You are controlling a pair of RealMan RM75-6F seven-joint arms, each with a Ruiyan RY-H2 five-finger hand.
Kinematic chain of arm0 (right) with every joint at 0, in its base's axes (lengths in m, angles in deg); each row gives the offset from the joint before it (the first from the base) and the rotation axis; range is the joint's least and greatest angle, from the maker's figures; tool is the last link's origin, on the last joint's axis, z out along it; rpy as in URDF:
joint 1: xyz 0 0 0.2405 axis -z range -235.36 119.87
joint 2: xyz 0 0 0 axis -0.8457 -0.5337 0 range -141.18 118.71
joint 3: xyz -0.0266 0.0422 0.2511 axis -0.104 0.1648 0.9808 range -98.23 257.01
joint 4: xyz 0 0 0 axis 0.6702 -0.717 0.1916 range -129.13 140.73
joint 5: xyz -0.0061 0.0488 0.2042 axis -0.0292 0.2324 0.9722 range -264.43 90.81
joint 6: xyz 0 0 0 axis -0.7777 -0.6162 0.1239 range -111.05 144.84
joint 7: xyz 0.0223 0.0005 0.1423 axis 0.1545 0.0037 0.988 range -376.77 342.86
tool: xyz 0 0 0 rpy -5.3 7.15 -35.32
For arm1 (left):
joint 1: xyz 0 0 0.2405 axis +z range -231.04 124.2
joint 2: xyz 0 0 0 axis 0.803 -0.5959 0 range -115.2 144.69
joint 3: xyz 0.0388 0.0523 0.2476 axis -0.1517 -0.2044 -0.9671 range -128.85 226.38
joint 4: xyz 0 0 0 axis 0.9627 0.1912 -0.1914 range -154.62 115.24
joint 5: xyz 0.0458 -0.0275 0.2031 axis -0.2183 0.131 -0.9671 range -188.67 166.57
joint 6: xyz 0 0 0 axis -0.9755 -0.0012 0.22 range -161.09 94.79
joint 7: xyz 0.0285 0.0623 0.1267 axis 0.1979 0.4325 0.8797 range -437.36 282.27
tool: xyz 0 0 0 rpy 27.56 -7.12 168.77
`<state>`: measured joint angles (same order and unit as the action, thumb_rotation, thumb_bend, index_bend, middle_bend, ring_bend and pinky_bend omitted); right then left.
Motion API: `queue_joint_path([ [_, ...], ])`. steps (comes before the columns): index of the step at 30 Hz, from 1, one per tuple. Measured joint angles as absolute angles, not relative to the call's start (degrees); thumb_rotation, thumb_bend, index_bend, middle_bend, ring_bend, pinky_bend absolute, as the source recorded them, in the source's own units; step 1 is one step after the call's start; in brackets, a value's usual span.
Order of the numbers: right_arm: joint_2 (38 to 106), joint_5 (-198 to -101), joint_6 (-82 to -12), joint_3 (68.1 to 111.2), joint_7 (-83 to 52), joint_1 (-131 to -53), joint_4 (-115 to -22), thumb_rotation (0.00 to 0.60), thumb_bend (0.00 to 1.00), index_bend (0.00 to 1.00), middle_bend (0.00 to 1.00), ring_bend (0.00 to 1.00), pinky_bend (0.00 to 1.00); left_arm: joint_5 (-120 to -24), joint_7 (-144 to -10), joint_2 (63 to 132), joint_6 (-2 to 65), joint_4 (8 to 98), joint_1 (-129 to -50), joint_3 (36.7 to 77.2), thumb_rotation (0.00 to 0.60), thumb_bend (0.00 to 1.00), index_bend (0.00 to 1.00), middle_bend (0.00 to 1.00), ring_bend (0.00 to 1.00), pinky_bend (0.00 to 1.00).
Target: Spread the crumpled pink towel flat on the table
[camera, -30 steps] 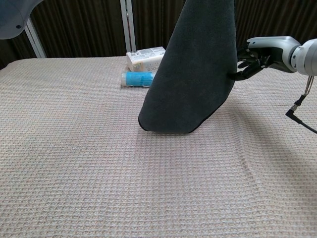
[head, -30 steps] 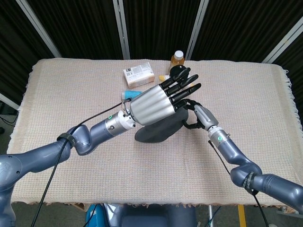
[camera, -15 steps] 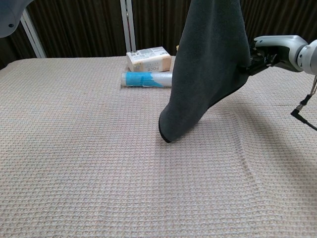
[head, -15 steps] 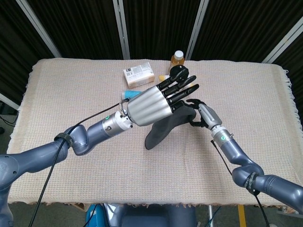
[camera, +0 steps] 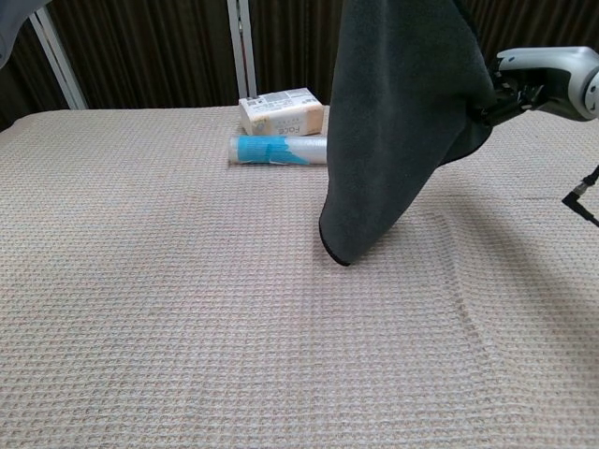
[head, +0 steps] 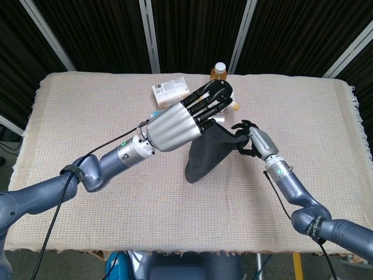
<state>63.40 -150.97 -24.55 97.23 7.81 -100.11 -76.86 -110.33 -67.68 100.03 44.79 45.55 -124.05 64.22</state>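
The towel (head: 208, 150) looks dark grey, not pink. It hangs in the air over the middle of the table, and its lower tip (camera: 339, 254) hangs a little above the beige table cover (head: 87, 116). My left hand (head: 180, 121) is raised above it, with its fingers curled over the towel's top edge. My right hand (head: 252, 139) grips the towel's right edge. In the chest view the towel (camera: 402, 122) runs out of the top of the frame and my right hand (camera: 541, 79) holds its side. My left hand does not show there.
A white box (head: 170, 91) and a blue-and-white tube (camera: 279, 148) lie at the back, behind the towel. A bottle with a white cap (head: 218, 70) stands near the far edge. The beige woven cover has a frayed right edge.
The towel has shifted a little to the right. My left hand's fingers have curled in over its top edge. My right hand has moved slightly right.
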Motion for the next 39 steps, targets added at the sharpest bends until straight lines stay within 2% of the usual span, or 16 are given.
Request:
queue_joint_path([
  [12,57.4,-151.6,-30.3,97.7,5.5,-96.6,-84.2,0.600,0.71,0.64,0.25,0.00,0.01,-107.9,-69.4,100.4,47.3,44.7,-119.4,63.0,0.600,0.49,0.59,0.18,0.00,0.00],
  [24,54.9,-150.0,-35.4,98.7,-0.3,-95.4,-89.7,0.600,0.71,0.64,0.25,0.00,0.01,-103.8,-72.7,101.4,49.1,46.5,-114.3,62.8,0.600,0.49,0.59,0.18,0.00,0.00],
  [32,54.9,-148.5,-38.4,99.8,-4.8,-95.6,-91.3,0.600,0.71,0.64,0.25,0.00,0.01,-100.8,-73.0,101.5,48.4,49.5,-111.6,63.0,0.600,0.49,0.59,0.18,0.00,0.00],
  [39,59.2,-144.6,-40.5,101.2,-11.6,-98.7,-88.2,0.600,0.71,0.64,0.25,0.00,0.01,-98.9,-72.8,104.4,47.0,47.6,-111.1,63.5,0.600,0.49,0.59,0.19,0.00,0.00],
])
